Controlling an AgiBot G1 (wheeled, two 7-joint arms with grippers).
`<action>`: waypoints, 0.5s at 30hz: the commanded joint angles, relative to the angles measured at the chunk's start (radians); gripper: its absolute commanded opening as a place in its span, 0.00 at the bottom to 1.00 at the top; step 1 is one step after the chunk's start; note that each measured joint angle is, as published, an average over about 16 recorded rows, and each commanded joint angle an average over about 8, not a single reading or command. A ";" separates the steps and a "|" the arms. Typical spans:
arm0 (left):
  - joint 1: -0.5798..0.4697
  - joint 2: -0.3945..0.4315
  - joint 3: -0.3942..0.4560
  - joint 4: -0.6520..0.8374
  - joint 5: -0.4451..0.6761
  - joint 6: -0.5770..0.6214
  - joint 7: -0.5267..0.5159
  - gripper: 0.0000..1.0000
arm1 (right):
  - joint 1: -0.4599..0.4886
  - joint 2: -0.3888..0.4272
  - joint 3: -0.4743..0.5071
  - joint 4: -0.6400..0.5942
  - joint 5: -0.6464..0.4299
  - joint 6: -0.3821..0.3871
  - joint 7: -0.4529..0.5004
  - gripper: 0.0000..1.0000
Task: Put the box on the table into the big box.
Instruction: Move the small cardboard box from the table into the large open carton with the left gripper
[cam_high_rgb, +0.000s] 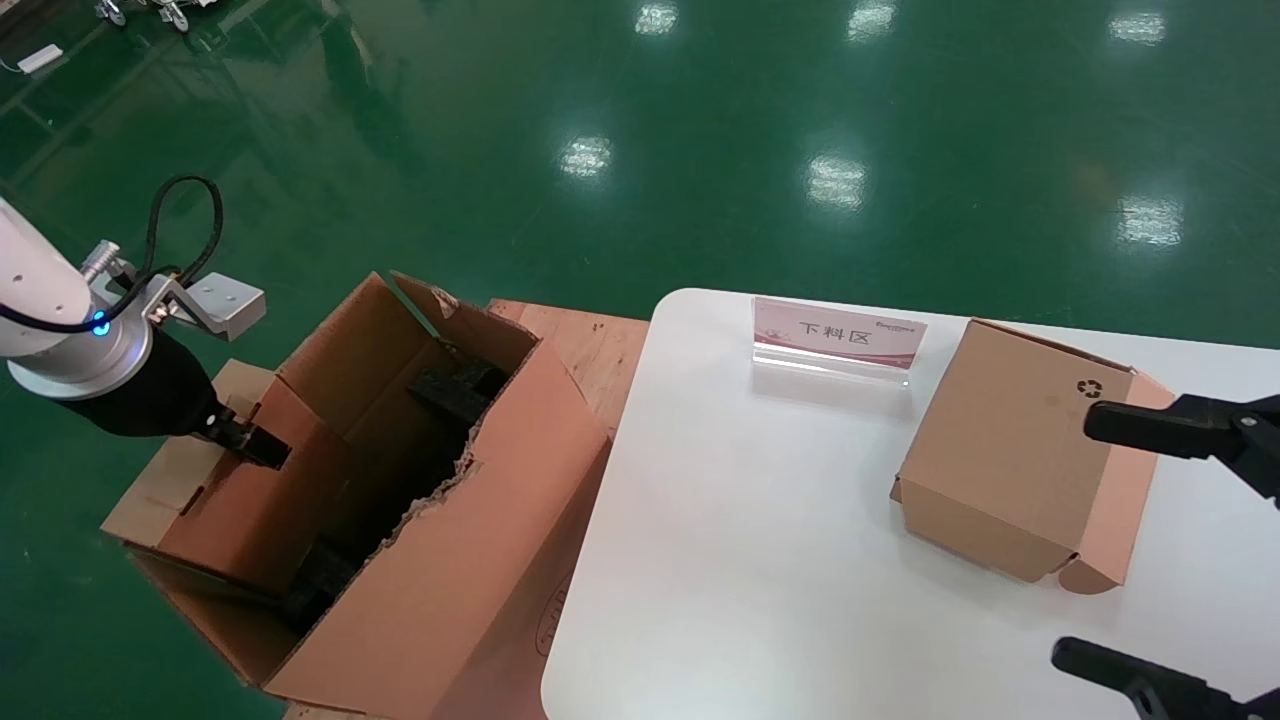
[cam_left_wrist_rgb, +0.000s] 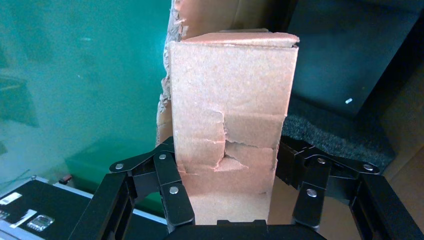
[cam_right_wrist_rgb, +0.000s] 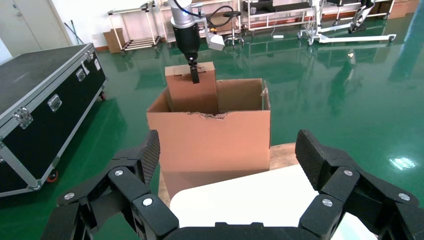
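The slim brown box (cam_left_wrist_rgb: 230, 100) stands upright against the left inner wall of the big box (cam_high_rgb: 480, 560), its top above the ragged rim. My left gripper (cam_left_wrist_rgb: 227, 155) is shut on the box's upper end, one finger on each side. It also shows in the head view (cam_high_rgb: 245, 440) on the box (cam_high_rgb: 240, 520), and far off in the right wrist view, where the box (cam_right_wrist_rgb: 192, 92) rises out of the big box (cam_right_wrist_rgb: 215, 145). Black foam (cam_high_rgb: 455, 385) lies inside. My right gripper (cam_high_rgb: 1075, 535) is open and empty over the white table (cam_high_rgb: 740, 540).
A squarer carton with a recycling symbol (cam_high_rgb: 1010, 450) sits on the table beside my right gripper. The pink-and-white sign (cam_high_rgb: 838, 335) stands at the table's far edge. A wooden pallet (cam_high_rgb: 590, 345) lies under the big box. A black flight case (cam_right_wrist_rgb: 40, 100) stands on the green floor.
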 joint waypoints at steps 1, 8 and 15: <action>0.005 0.001 -0.003 -0.001 0.005 -0.008 -0.011 0.00 | 0.000 0.000 0.000 0.000 0.000 0.000 0.000 1.00; 0.017 -0.007 -0.014 -0.005 0.003 -0.035 -0.038 0.00 | 0.000 0.000 0.000 0.000 0.000 0.000 0.000 1.00; 0.024 -0.019 -0.029 -0.008 -0.013 -0.057 -0.048 0.00 | 0.000 0.000 0.000 0.000 0.000 0.000 0.000 1.00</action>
